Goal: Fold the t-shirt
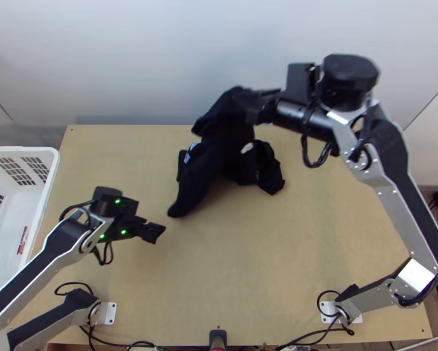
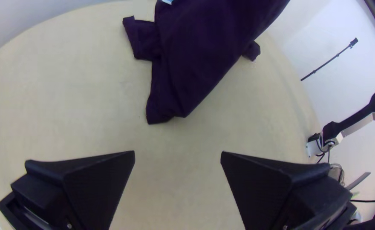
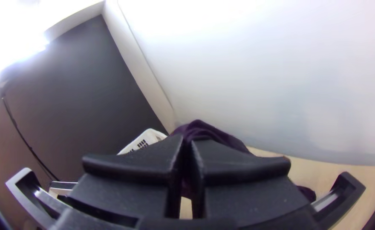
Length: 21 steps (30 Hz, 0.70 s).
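Top view shows the dark t-shirt [image 1: 219, 155] hanging in loose folds below the right gripper [image 1: 252, 106], with its lower parts at the table [image 1: 248, 281]; that gripper is clenched on a bunched upper part, its two fingers pressed close together around the cloth in the right wrist view. The left gripper [image 1: 157, 232] is released, its fingers spread wide with no cloth between them. What the next move turns on is the lower corner [image 2: 164, 115] of the t-shirt: it lies just ahead of the left gripper, slightly toward the table's far edge [image 1: 125, 125], and well apart from the right gripper. From that corner the t-shirt's long axis slants up and away from the left gripper to the right gripper's grasp, so the left arm [image 1: 49, 251] seems the better placed to take the free end. What looks like a sleeve [image 2: 140, 38] sticks out beside the body, farther from the left gripper than the corner, and could get pinched in by mistake. Past the right gripper, the far edge runs fairly near; bare wood on the near side of both grippers gives more space for spreading. Behind the left gripper stands a white basket [image 1: 50, 181], best avoided when backing off.
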Each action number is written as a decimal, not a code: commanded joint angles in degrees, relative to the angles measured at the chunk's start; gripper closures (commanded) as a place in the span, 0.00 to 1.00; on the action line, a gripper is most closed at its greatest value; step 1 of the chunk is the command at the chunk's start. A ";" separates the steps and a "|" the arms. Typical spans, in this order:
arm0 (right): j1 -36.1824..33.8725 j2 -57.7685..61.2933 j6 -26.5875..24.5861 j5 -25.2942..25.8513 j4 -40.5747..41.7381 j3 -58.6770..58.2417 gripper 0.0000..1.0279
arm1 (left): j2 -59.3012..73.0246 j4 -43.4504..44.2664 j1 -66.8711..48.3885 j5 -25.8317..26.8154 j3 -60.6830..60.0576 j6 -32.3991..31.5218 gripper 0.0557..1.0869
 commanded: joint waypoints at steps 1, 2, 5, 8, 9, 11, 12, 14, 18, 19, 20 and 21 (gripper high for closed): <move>-0.66 1.21 0.04 2.05 0.08 8.96 0.97 | 7.97 2.32 -6.24 -3.27 6.10 -0.15 0.05; -0.57 1.21 0.04 2.40 0.43 9.49 0.97 | 8.76 3.02 -6.77 -3.97 6.71 -0.59 0.05; -0.48 0.94 0.04 3.28 1.13 10.01 0.97 | 9.56 5.13 -9.50 -4.50 7.24 -1.90 0.05; -0.48 0.94 0.13 4.16 1.13 9.93 0.97 | 9.47 5.48 -13.71 -4.50 6.98 -1.64 0.05; -0.48 0.85 0.13 4.42 1.13 9.75 0.97 | 9.47 5.39 -15.21 -4.50 6.71 -1.29 0.05; -0.57 0.94 0.13 4.95 1.13 9.75 0.97 | 9.38 5.04 -17.58 -4.41 6.45 -0.32 0.05; -0.57 0.94 0.13 5.13 1.13 9.75 0.97 | 9.38 4.60 -18.99 -4.41 6.27 0.12 0.05; -0.57 0.94 0.04 5.30 1.22 9.66 0.97 | 9.38 4.16 -21.71 -4.50 5.66 0.64 0.05; -0.83 0.68 -0.04 5.39 1.13 9.22 0.97 | 10.61 8.21 -25.14 -4.50 4.34 0.38 0.05; -1.01 0.42 -0.04 5.39 1.05 8.87 0.97 | 11.66 12.25 -25.67 -4.50 3.81 -1.38 0.05; -1.10 0.15 -0.04 5.39 0.78 8.43 0.97 | 12.63 16.82 -26.02 -5.11 3.02 -3.66 0.05; -1.27 -0.11 -0.04 5.39 0.69 7.82 0.97 | 13.69 21.48 -26.99 -6.78 2.23 -5.60 0.05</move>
